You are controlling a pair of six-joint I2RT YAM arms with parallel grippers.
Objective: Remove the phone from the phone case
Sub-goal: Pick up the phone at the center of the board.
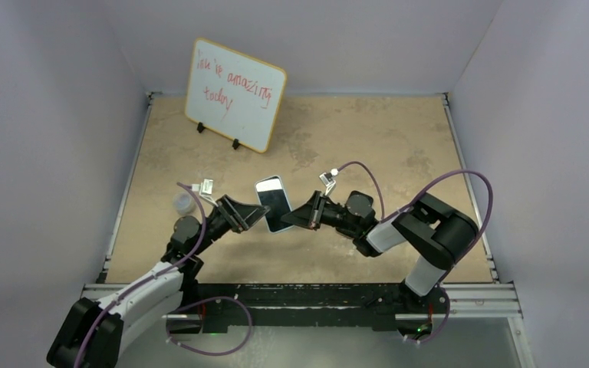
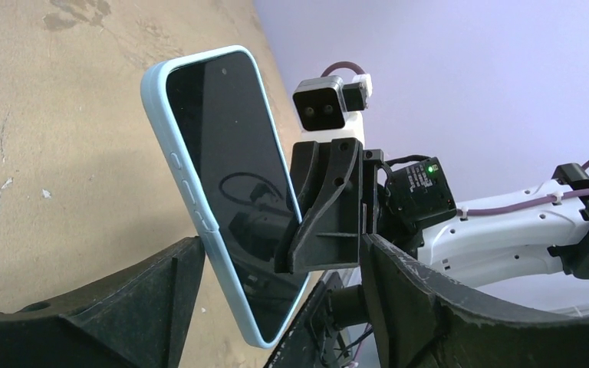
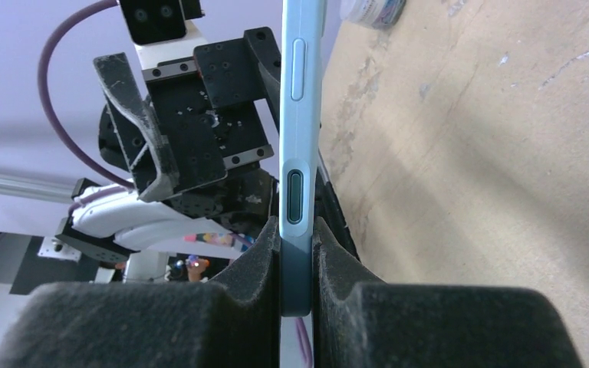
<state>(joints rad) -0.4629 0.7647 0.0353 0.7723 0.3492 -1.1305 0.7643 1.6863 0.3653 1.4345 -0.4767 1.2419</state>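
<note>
1. Counted: one phone, seated inside one pale blue phone case; two arms; one whiteboard; one small clear jar.
2. Phone and case together raised off the counter, about mid-width and nearer the arms than the back wall, tilted with the dark screen facing upward in the top view.
3. Right fingers: clenched on the phone case, one pad against the front face and one against the back, just below the lower side button.
4. Left fingers: spread wide and gripping nothing, straddling the lower end of the case. Nearer one at the case's side edge, touching or just beside, cannot tell which. Other one well apart from the case, with the right fingers between.
5. Edges: case rim wrapped around the whole visible border of the screen in the left wrist view; two side buttons showing along the edge in the right wrist view.
6. Room: broad bare counter behind the phone and to the right. Whiteboard propped at the far left, well apart. Jar on the counter near the left arm's wrist, left of the phone. Walls along the left, back and right sides.
</note>
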